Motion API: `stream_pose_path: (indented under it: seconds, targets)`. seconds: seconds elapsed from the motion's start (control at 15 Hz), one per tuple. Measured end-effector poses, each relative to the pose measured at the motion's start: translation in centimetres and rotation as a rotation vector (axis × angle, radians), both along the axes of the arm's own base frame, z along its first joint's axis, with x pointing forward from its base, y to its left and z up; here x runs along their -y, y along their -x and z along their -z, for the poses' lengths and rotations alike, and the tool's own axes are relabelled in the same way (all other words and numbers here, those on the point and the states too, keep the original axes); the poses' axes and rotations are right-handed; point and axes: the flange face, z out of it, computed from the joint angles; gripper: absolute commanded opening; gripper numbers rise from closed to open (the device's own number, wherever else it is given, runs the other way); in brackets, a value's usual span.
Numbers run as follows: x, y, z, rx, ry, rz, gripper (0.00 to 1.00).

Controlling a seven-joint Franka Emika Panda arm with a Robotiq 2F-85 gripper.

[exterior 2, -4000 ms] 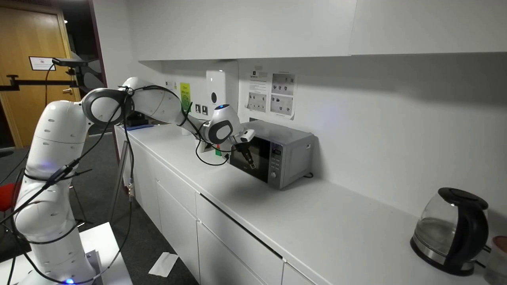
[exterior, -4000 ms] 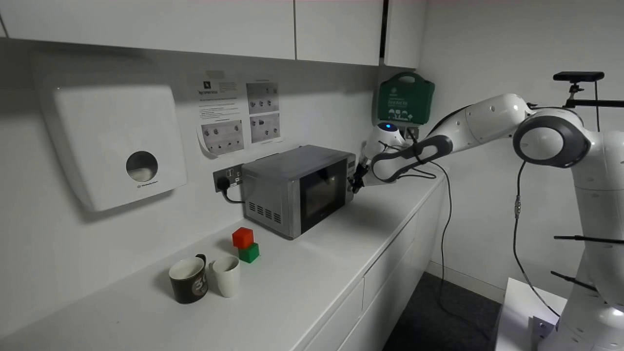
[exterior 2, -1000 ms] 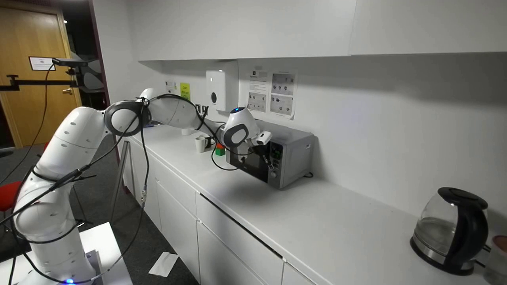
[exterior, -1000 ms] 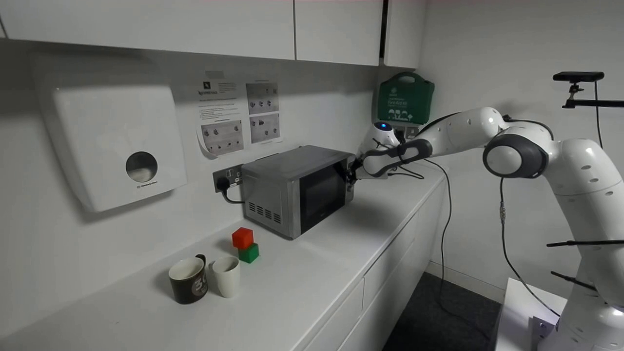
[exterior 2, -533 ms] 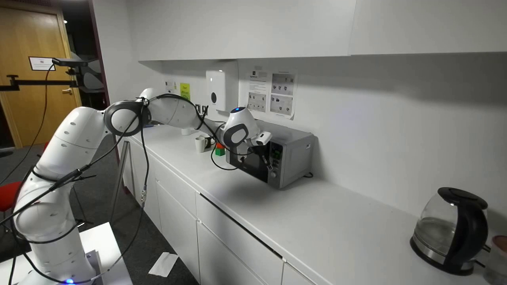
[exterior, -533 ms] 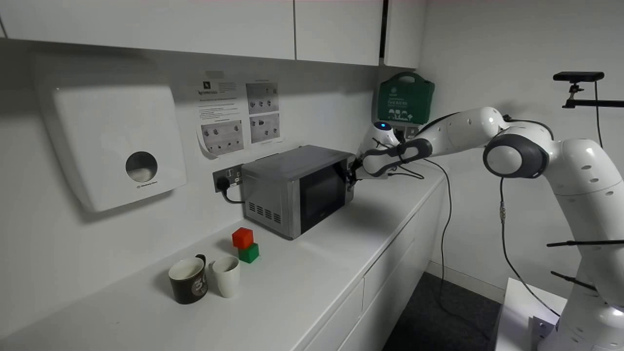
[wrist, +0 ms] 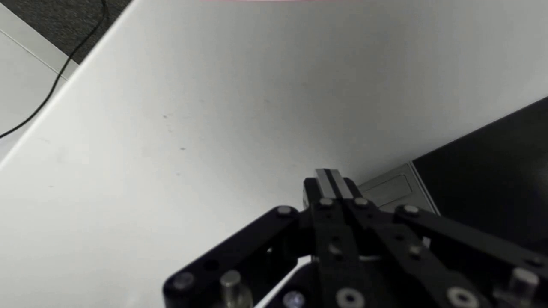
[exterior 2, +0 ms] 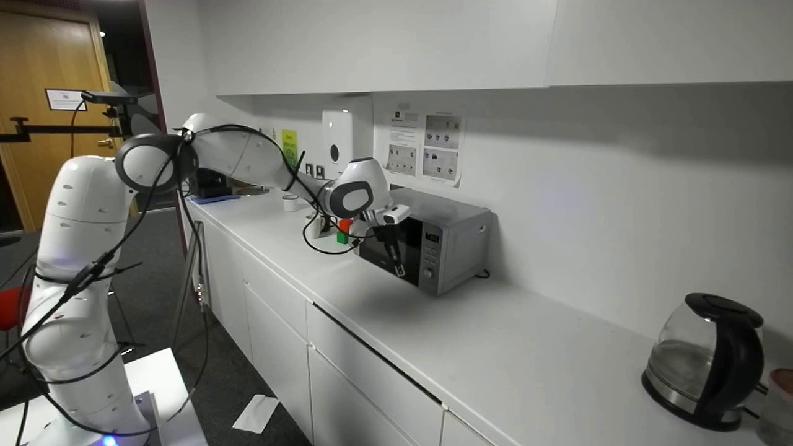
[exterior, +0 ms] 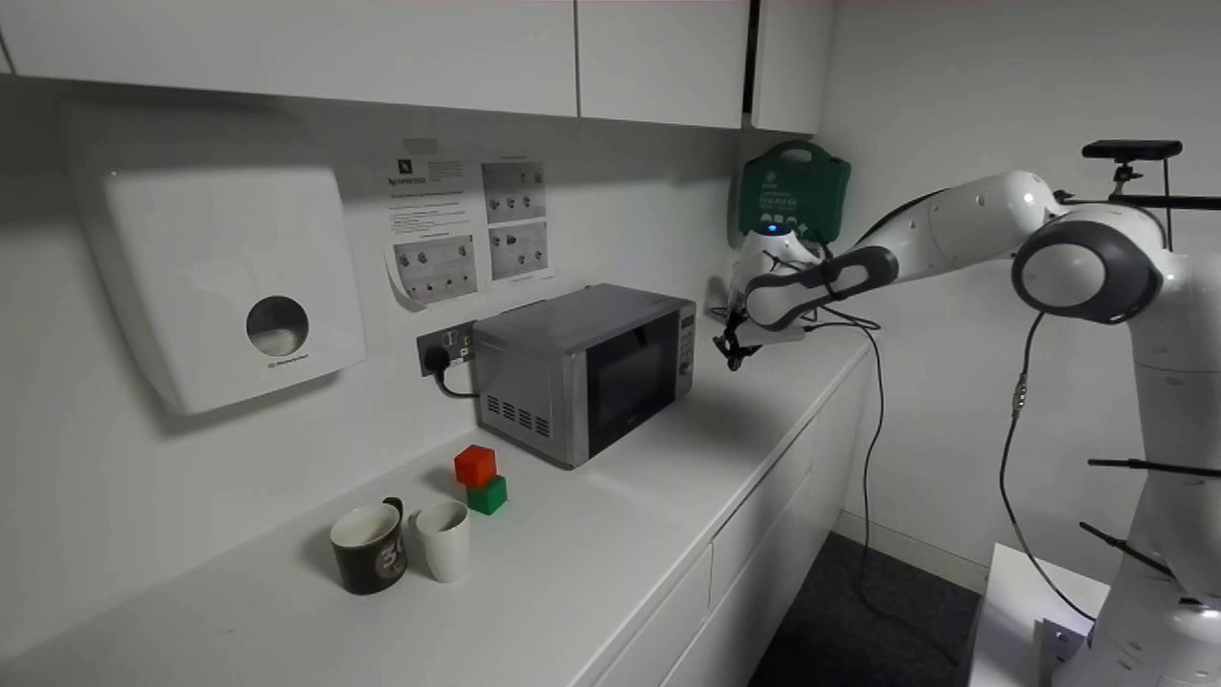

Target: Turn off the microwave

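The microwave [exterior: 572,372] is a dark-grey box on the counter, with its door shut. Its dark glass door [exterior: 631,377] shows no glow inside. In an exterior view its control panel [exterior 2: 430,257] shows on the front's right side, with a small display [exterior 2: 432,238] and a round knob [exterior 2: 428,272]. My gripper [exterior: 733,364] is shut and empty, in the air in front of the microwave and apart from it. In the wrist view my gripper [wrist: 329,170] has its pads together, with part of the microwave front [wrist: 387,190] at lower right.
Two mugs [exterior: 444,542] and a red block [exterior: 475,465] on a green block [exterior: 487,495] stand on the counter beside the microwave. A kettle [exterior 2: 706,365] stands at the counter's other end. Wall cabinets [exterior: 382,57] hang above. A cable [exterior: 873,448] hangs from the arm.
A second ago my gripper was at the control panel; it has drawn back from the microwave front. Four seconds ago a warm glow showed behind the door glass; now the glass is dark.
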Motion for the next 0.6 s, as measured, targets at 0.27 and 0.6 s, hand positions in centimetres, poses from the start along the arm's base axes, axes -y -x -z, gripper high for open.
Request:
stream_pose_path:
  seconds: [0.27,0.6]
  targets:
    - [0.6,5.9,-3.5,0.02,-0.002,0.044,0.0]
    - [-0.1,13.7,-7.6,0.082,-0.062,0.073,0.0]
